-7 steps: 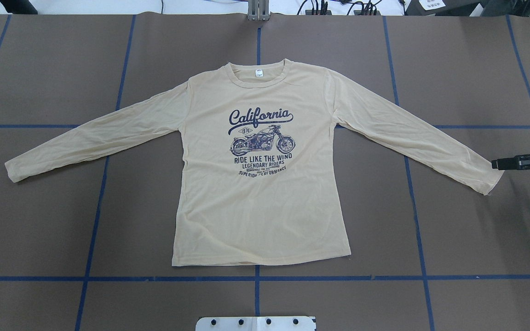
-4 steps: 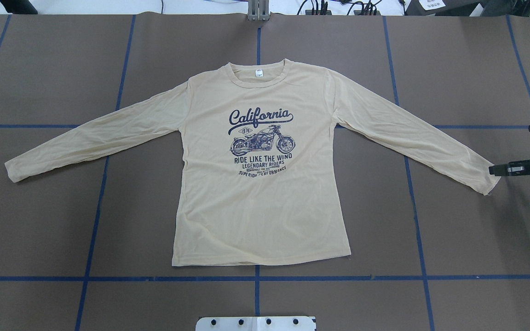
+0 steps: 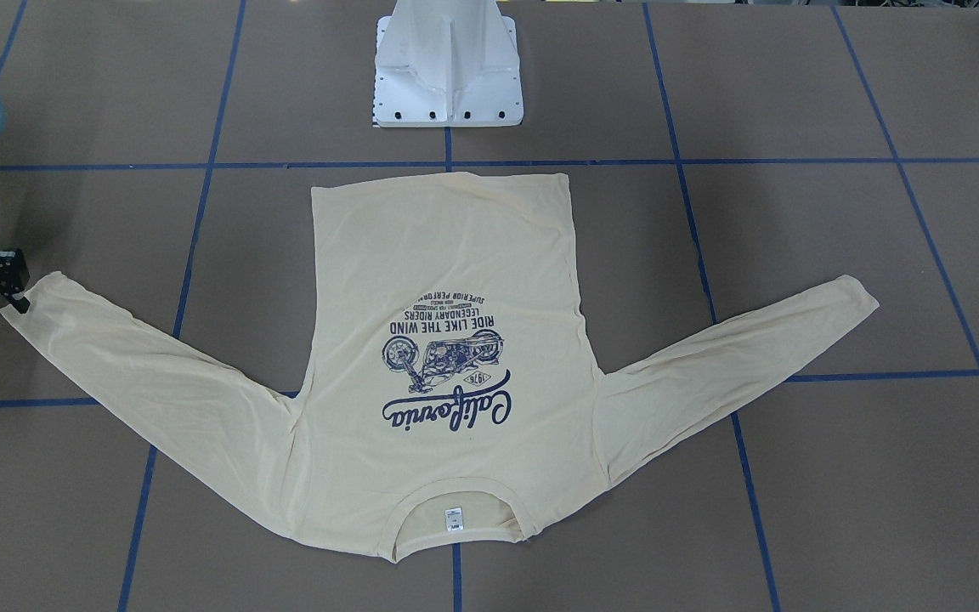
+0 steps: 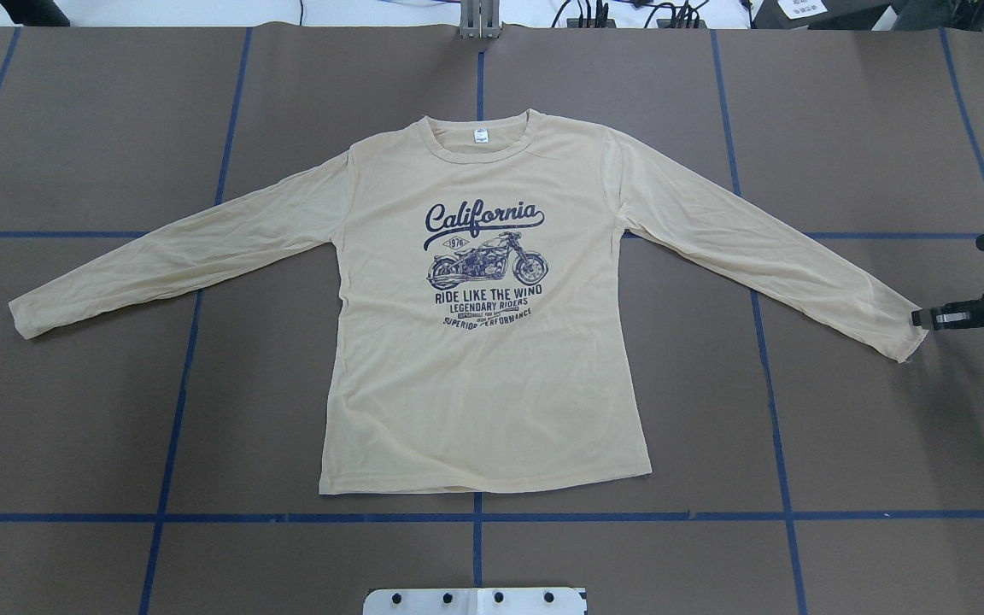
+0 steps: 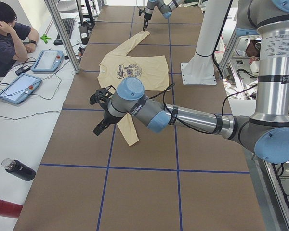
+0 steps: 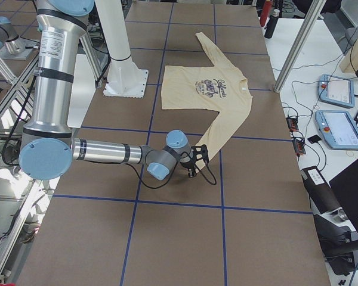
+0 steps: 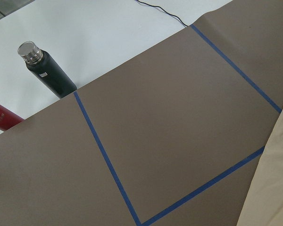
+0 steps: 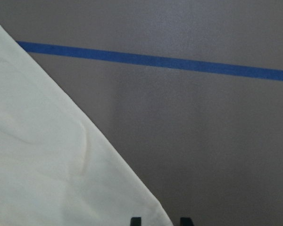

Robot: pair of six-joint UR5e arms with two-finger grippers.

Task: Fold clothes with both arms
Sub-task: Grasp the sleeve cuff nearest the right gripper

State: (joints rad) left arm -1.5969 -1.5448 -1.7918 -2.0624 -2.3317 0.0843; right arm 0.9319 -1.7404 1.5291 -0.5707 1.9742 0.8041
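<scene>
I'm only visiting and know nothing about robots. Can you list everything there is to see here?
T-shirt: one, pale cream-yellow with navy print, spread flat mid-table, print up.
Table: one, brown, under everything.
Tape lines: several, blue, a grid across the table.
Pedestal: one, white, beside the shirt's hem.
Black bottle: one, on the white bench beside the table.
Red bottle: one, lying near the black one.
Tablets: two, grey-blue, on the bench.
Person: one, dark shirt, seated by the tablets.
Left arm, right arm: silver-grey, blue joints.
Right claw: black, closing on one cuff.
Left claw: black, near the other cuff; open or shut unclear.
</scene>
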